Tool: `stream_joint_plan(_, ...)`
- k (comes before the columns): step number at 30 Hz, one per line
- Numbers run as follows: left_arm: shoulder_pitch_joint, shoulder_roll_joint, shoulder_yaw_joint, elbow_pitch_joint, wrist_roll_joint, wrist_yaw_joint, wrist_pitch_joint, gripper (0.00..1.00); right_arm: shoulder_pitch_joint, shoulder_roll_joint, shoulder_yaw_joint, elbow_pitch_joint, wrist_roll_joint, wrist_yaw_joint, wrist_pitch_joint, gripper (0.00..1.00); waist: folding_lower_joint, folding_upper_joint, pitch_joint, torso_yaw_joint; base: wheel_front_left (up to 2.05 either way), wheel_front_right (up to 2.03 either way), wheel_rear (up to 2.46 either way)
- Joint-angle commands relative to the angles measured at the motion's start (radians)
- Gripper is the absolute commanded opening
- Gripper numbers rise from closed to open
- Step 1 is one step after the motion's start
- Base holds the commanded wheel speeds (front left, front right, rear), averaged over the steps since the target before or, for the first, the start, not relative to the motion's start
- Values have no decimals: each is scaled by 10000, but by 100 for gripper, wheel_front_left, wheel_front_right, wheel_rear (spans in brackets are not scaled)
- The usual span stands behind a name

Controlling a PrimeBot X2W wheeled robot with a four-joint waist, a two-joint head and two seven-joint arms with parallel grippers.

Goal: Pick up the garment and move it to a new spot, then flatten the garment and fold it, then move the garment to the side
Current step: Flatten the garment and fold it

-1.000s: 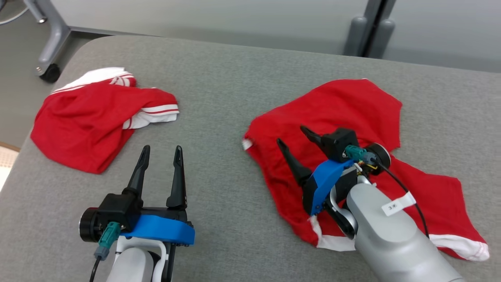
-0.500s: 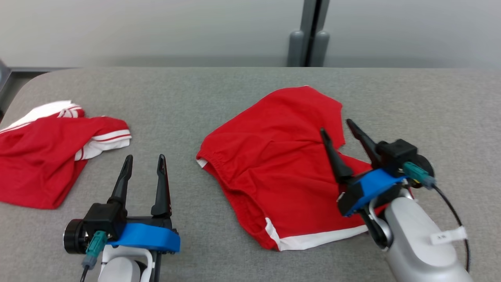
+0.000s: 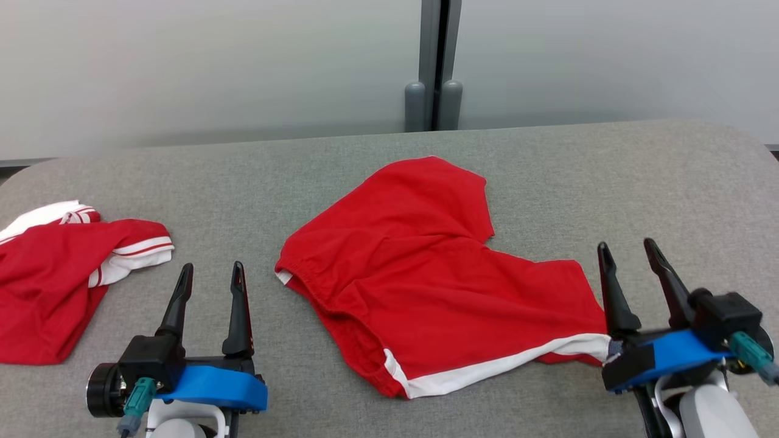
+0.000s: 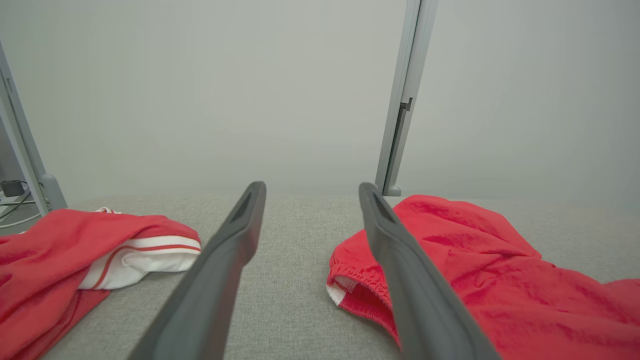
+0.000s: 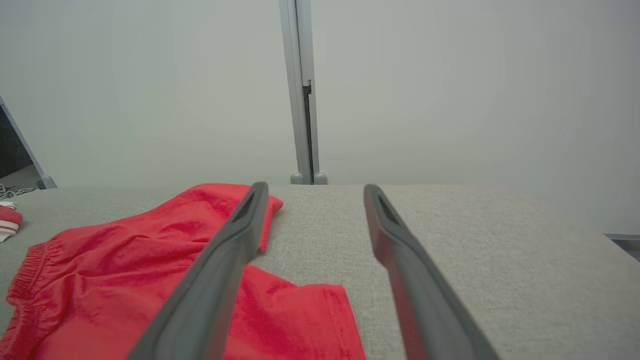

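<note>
red shorts (image 3: 426, 280) lie rumpled at centre frame on a grey table (image 3: 304, 170). the left gripper (image 3: 212, 266), lower left, and right gripper (image 3: 626, 243), lower right, stand spread, empty.

The grey fabric-covered table (image 3: 608, 182) carried red shorts (image 3: 426, 286) at centre and a crumpled red-and-white garment (image 3: 42, 292) at its left end.

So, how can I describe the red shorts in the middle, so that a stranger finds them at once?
Start from the grey fabric-covered table and the vertical post behind it. The red shorts lie spread near the table's middle, just in front of that post. Unlike the bunched red-and-white garment at the left edge, they lie almost flat, with a plain white hem band.
</note>
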Motion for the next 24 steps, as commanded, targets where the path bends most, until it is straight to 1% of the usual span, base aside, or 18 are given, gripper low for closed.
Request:
stream_joint_plan(1, 100, 45, 54, -6, 85, -17, -48, 100, 189, 53, -51, -89, 3, 5, 33, 100, 1, 0, -34, -30, 0, 0, 0)
stream_joint_plan(4, 147, 49, 77, 9, 106, -10, -48, 100, 722, 205, -322, -593, -34, 5, 222, 100, 1, 0, -109, -54, 0, 0, 0)
stream_joint_plan(10, 234, 84, 290, 88, 200, 258, -48, 100, 1571, 406, -499, -1272, -55, 5, 593, 100, 1, 0, -149, -21, 0, 0, 0)
stream_joint_plan(20, 255, 144, 402, 59, 180, 253, -48, 100, 1929, 446, -624, -1440, 2, 5, 766, 100, 1, 0, -163, 82, 0, 0, 0)
stream_joint_plan(24, 115, 85, 169, -9, 116, 70, -48, 100, 1910, 444, -748, -1237, 29, 5, 834, 100, 1, 0, -174, 72, 0, 0, 0)
